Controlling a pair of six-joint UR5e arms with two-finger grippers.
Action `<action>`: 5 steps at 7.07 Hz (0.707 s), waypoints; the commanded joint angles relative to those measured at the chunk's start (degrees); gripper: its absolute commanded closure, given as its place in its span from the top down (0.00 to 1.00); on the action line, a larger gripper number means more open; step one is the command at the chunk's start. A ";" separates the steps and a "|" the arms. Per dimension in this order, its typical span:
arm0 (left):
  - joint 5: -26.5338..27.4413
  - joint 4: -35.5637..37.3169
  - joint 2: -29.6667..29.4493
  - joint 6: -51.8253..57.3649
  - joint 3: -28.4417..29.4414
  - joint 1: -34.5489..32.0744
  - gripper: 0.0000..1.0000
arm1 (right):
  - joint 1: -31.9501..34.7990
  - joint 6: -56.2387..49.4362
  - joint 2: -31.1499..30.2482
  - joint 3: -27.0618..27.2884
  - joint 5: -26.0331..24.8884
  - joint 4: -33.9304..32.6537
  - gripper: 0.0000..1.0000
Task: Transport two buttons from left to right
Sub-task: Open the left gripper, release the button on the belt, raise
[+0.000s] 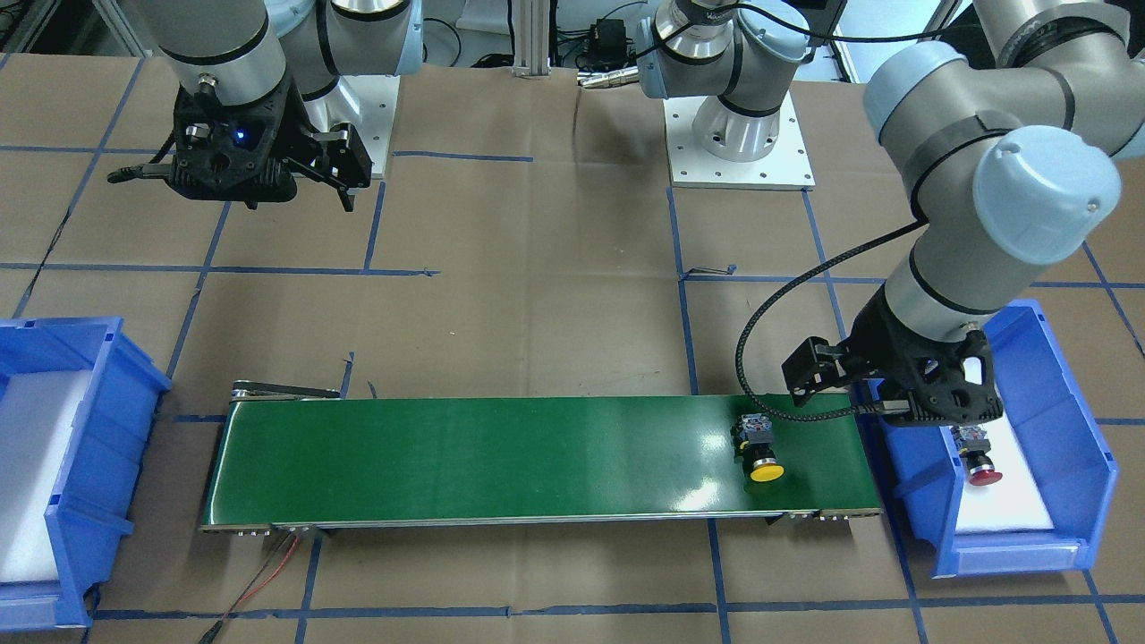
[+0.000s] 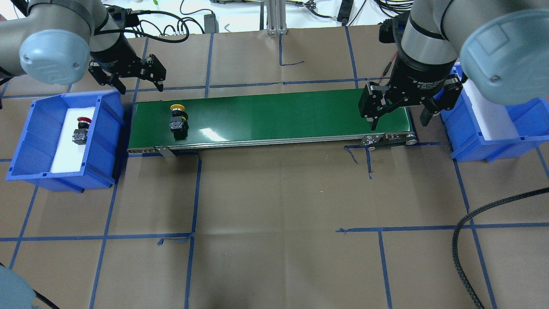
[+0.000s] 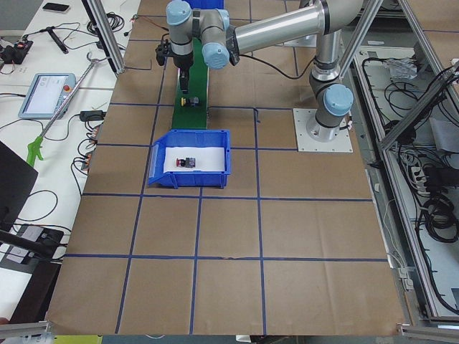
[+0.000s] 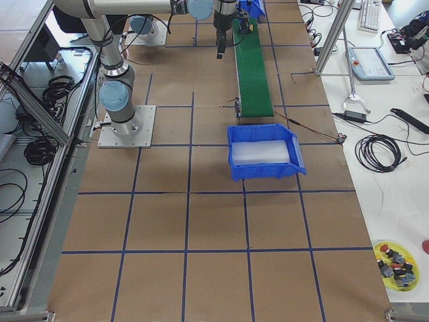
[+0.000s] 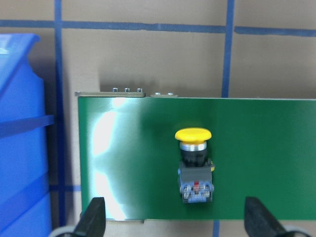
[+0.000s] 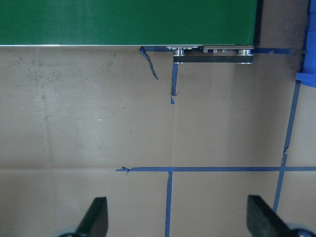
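At the far left sits the left blue bin (image 2: pixel 25 141), lined with white foam (image 2: pixel 64 154). The red button (image 2: pixel 80 131) lies on that foam on its side, its red cap pointing away from the robot and its dark switch body toward the robot. Nothing touches it.

Just beside the bin's inner wall, the left gripper (image 2: pixel 139 86) hangs in the air around the gap between the bin and the left end of the green conveyor belt (image 2: pixel 279 113). Its fingers (image 5: pixel 94 219) are spread wide and grip nothing; the left wrist view shows both tips at the lower corners with open space between them.

The yellow button (image 2: pixel 177 120) lies on the belt near its left end, apart from the gripper. It rests on its side across the belt, with the yellow cap toward the far edge and the black-grey body toward the robot. In the left wrist view it sits between the two fingertips but beyond them, untouched.

The middle of the belt carries nothing but glare from the lights.

Near the belt's right end the right gripper (image 2: pixel 399 119) hangs raised, its fingers (image 6: pixel 96 217) also held wide apart and clasping nothing. Its wrist view looks down on brown paper crossed with blue tape (image 6: pixel 170 170), with the belt's edge at the top.

At the far right stands the right blue bin (image 2: pixel 472 143), with white foam inside
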 commanded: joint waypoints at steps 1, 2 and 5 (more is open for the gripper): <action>-0.06 -3.28 0.62 1.25 2.36 0.90 1.00 | -0.02 0.00 -0.09 0.00 0.00 -0.05 1.00; 0.29 -3.45 0.45 3.78 2.72 1.25 1.00 | -0.02 0.00 -0.09 0.00 0.00 -0.05 1.00; -0.06 -6.17 0.18 14.04 3.25 11.94 1.00 | -0.02 0.00 -0.09 0.00 -0.09 -0.05 1.00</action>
